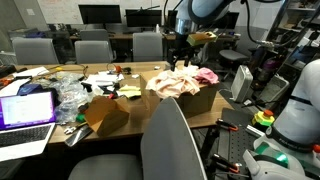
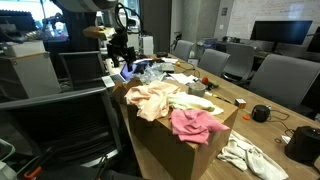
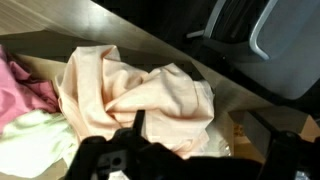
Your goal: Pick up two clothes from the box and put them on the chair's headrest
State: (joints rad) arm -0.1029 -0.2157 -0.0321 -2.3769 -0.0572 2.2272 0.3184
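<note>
Office meeting room, long wooden desk [image 2: 262, 98] cluttered with papers and a laptop [image 1: 28, 108], swivel chairs all round. From where I stand, the thing to go for is the peach cloth [image 3: 140, 100], heaped on top of the cardboard box [image 2: 165, 150] at the desk's edge. A pink cloth [image 2: 195, 125] lies just beside it and a pale greenish one [image 3: 30, 140] is half buried.

All of it looks light, limp and crumpled. It should not slip or break, but it will sag, trail, and may drag a neighbour out with it. The best hold, I would say, is a raised fold near the middle of the peach heap, pinched deep so that one layer does not slide free.

Above the box hangs the tool [image 1: 181, 58], its fingers spread apart with nothing between them, pointing down at the peach folds. The grey chair [image 1: 175, 135] whose headrest waits for the clothes stands close by the box.
</note>
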